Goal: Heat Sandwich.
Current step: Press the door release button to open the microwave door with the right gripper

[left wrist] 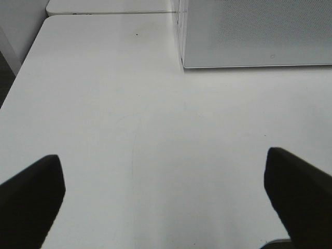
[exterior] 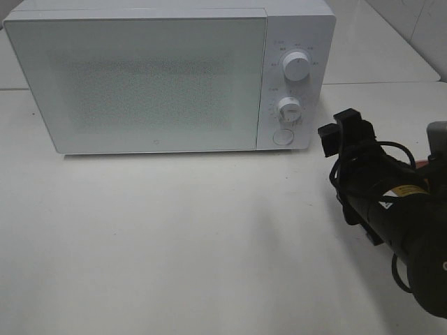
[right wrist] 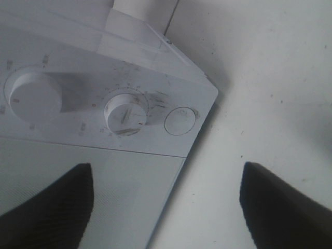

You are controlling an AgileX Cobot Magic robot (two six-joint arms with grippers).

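Note:
The sandwich is out of view in every frame. A white microwave [exterior: 140, 77] stands at the back of the table with its door shut. My right gripper [exterior: 335, 132] hovers just right of the microwave's control panel, tilted, facing it. In the right wrist view that gripper [right wrist: 166, 207] is open with nothing between its dark fingers [right wrist: 52, 202], and the panel's upper knob [right wrist: 33, 96], lower knob [right wrist: 126, 114] and round button [right wrist: 180, 121] lie ahead of it. My left gripper [left wrist: 166, 202] is open over bare white table, with the microwave's front lower corner [left wrist: 254, 36] farther ahead.
The white table [exterior: 181, 237] spreads in front of the microwave. The panel carries two knobs [exterior: 297, 68] [exterior: 288, 108] and a round button [exterior: 282, 136]. A second table surface [exterior: 391, 49] lies behind on the right. A table edge [left wrist: 21, 67] shows in the left wrist view.

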